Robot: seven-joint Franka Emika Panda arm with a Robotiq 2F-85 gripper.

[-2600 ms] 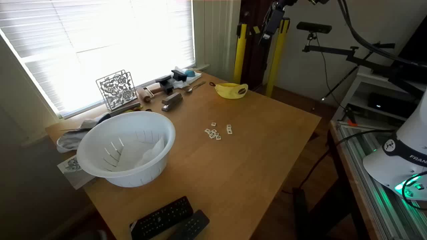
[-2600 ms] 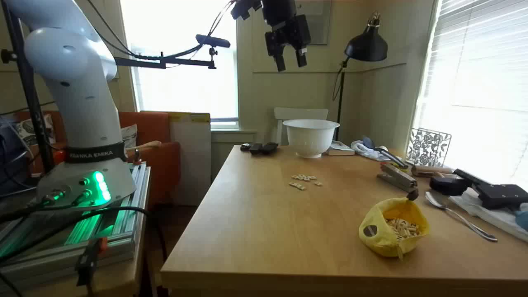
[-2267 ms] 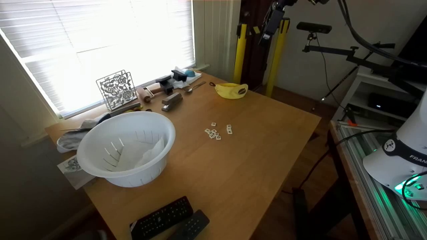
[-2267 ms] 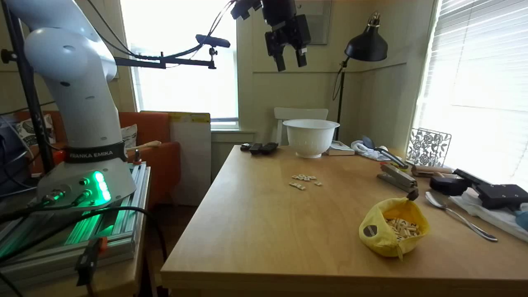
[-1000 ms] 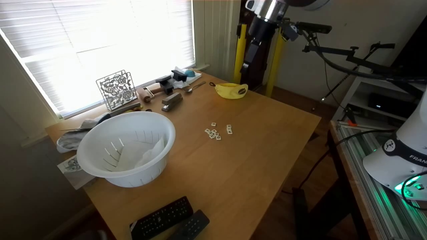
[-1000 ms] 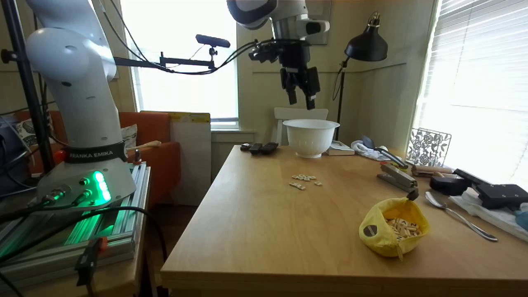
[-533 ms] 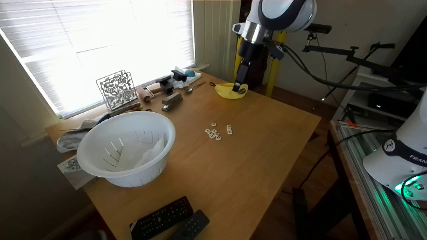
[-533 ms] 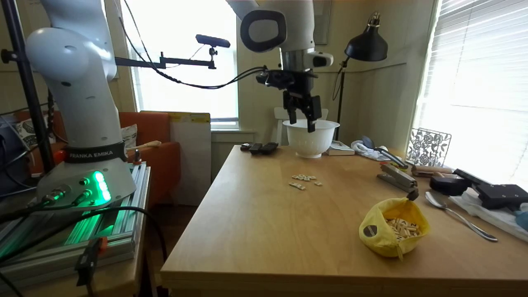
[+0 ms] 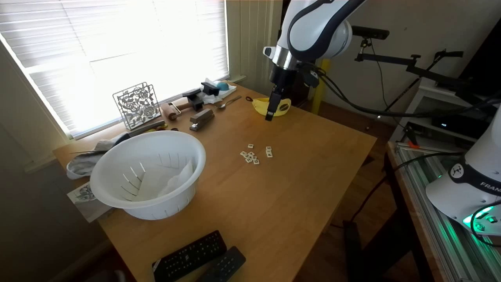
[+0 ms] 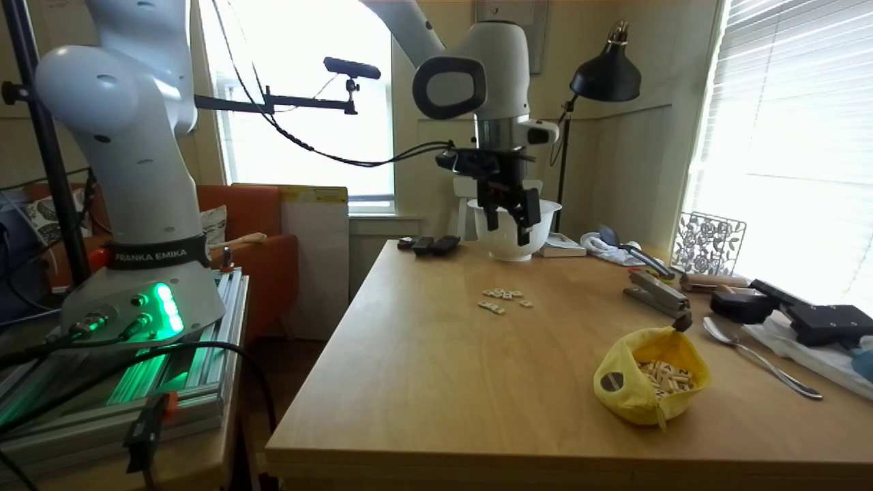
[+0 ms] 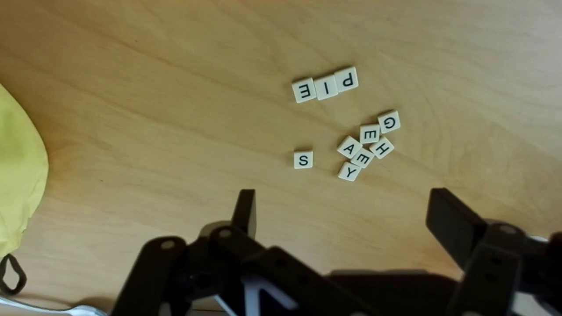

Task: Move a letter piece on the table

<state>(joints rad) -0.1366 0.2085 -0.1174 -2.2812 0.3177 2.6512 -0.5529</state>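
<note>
Small white letter pieces lie on the light-brown wooden table [image 9: 305, 176]. In the wrist view a piece marked S [image 11: 303, 159] lies alone; it also shows in both exterior views [image 9: 250, 146] [image 10: 526, 303]. A row reading P, I, E [image 11: 326, 87] lies beyond it. A loose cluster with A, E, Y, H and G [image 11: 362, 157] lies to the right of the S. My gripper [image 11: 343, 193] is open and empty, fingers wide apart. In both exterior views my gripper [image 9: 269, 116] [image 10: 508, 235] hangs above the table, apart from the pieces.
A yellow pouch [image 10: 631, 382] full of letter pieces stands on the table. A large white bowl [image 9: 164, 203], black remotes [image 9: 190, 256], a stapler [image 9: 201, 119], a spoon [image 10: 764, 361], a rolling pin [image 9: 169, 111] and a metal holder [image 9: 137, 105] lie around the table's edges.
The arm has come down from high up, and my gripper is now much lower over the table. In an exterior view it also shifted left. The letter pieces have not moved.
</note>
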